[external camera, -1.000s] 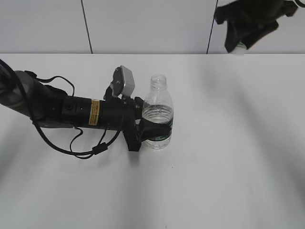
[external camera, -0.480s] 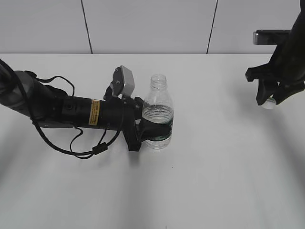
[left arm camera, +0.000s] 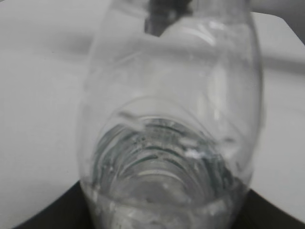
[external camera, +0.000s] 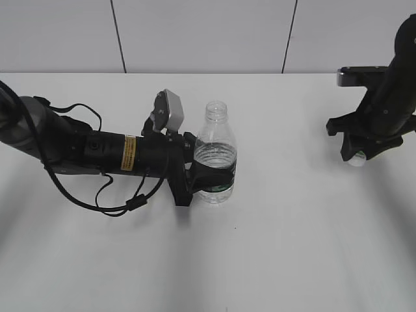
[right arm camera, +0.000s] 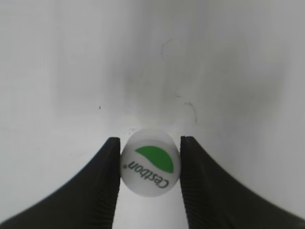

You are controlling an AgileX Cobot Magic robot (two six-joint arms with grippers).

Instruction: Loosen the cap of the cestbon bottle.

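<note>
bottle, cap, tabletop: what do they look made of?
Cestbon bottle: clear thin plastic, glossy; the water and the far side show through it.
Cap: opaque white plastic, smooth, with a printed green logo; held in the right gripper.
Table: matte white surface, probably laminate, with faint scuff marks; cannot tell for certain.

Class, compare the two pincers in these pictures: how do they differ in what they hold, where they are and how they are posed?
The left pincer lies level, clamped round the cestbon bottle at its green band near mid-table; the right pincer points downward at the table's right side.

The left pincer grips a large, clear, upright, uncapped bottle; the right pincer grips the small white-and-green cap.

Both are black and shut on something.
</note>
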